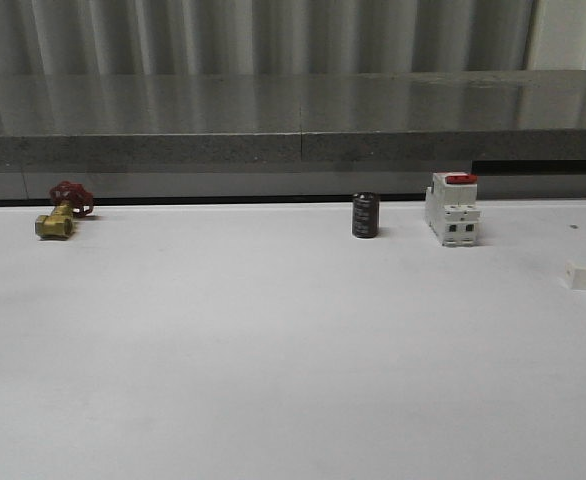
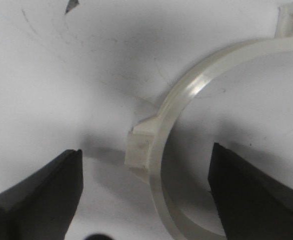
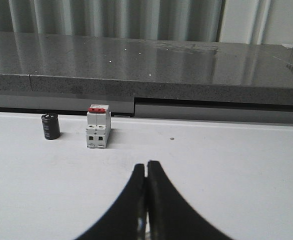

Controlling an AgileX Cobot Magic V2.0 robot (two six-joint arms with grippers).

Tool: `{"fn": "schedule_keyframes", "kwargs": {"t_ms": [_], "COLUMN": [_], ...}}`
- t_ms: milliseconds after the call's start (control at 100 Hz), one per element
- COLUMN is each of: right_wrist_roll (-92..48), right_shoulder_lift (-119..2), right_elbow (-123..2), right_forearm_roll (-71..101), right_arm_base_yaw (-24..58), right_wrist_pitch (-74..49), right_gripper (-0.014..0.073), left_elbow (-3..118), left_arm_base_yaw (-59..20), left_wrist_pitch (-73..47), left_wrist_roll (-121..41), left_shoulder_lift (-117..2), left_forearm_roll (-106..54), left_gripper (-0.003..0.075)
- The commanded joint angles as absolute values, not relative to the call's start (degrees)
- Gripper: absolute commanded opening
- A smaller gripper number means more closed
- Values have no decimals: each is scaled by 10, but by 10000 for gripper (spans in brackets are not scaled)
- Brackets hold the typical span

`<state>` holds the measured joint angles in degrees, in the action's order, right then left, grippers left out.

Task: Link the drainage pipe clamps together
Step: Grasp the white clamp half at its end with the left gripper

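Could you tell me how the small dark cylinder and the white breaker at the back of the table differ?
The dark cylinder is round and nearly black; the breaker is boxy and white with a red switch on top. The cylinder is shorter and narrower than the breaker. The cylinder stands to the breaker's left in the front view. Both stand upright near the table's far edge, apart from each other.

Soft, even overhead light; the white table (image 1: 273, 360) reads pale grey in the front view, slightly grainy, with short faint shadows beside the breaker (image 1: 452, 209). The grey ledge (image 3: 136, 60) behind the breaker carries streaked reflections and small glints. Left wrist view: close-range blur on the clamp (image 2: 186, 100), soft grey shading around it.
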<state>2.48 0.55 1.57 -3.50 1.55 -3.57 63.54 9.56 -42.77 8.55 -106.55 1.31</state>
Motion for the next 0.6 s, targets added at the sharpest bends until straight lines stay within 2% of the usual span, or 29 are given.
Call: {"fn": "schedule_keyframes", "kwargs": {"t_ms": [0,110,420,530,590], "right_wrist_roll": [21,21,21,21,21], "right_shoulder_lift": [17,17,17,17,17], "right_elbow": [6,6,6,6,6], "right_forearm_roll": [-41,-41,-41,-41,-41], "right_arm_base_yaw": [14,14,14,14,14], "right_wrist_pitch": [7,7,7,7,7], "right_gripper": [-67,-67,-67,-67,-67], "left_elbow": [652,652,652,652,653], "left_arm_base_yaw": [96,96,96,96,94], "left_wrist_pitch": [-405,-397,-401,-393,-387], "left_wrist_roll": [92,92,89,89,89], "left_shoulder_lift": [-1042,-1044,-1054,-1052,-1049], "left_forearm_roll": [14,14,14,16,16], "left_gripper": [510,463,127,61,49]}}
